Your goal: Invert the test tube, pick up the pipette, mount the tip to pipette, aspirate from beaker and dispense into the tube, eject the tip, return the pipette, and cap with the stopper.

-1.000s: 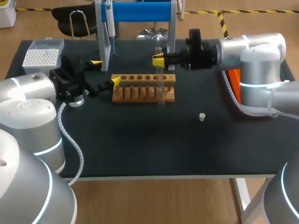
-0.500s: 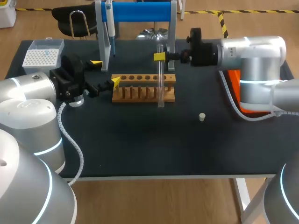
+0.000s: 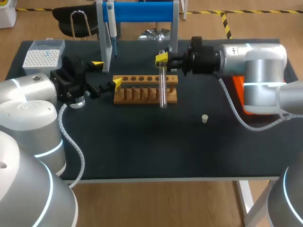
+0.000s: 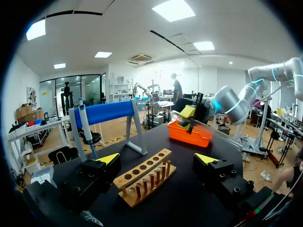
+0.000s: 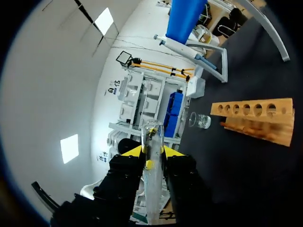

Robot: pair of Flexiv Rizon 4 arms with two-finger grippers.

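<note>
Counting from the head view, I have one test tube (image 3: 162, 87), one pipette (image 3: 111, 28), one stopper (image 3: 204, 118), one tip box (image 3: 43, 54) and one wooden rack (image 3: 144, 90) with six holes. My right gripper (image 3: 161, 58) pinches the tube near its upper end, holding it tilted, close to level, at the rack's right end. My left gripper (image 3: 107, 74) sits spread wide at the rack's left end. The pipette hangs on the blue stand (image 3: 142, 12) behind the rack. The stopper lies on the table, well apart from the rack. One beaker (image 5: 201, 120) stands past the rack's far end in the right wrist view.
</note>
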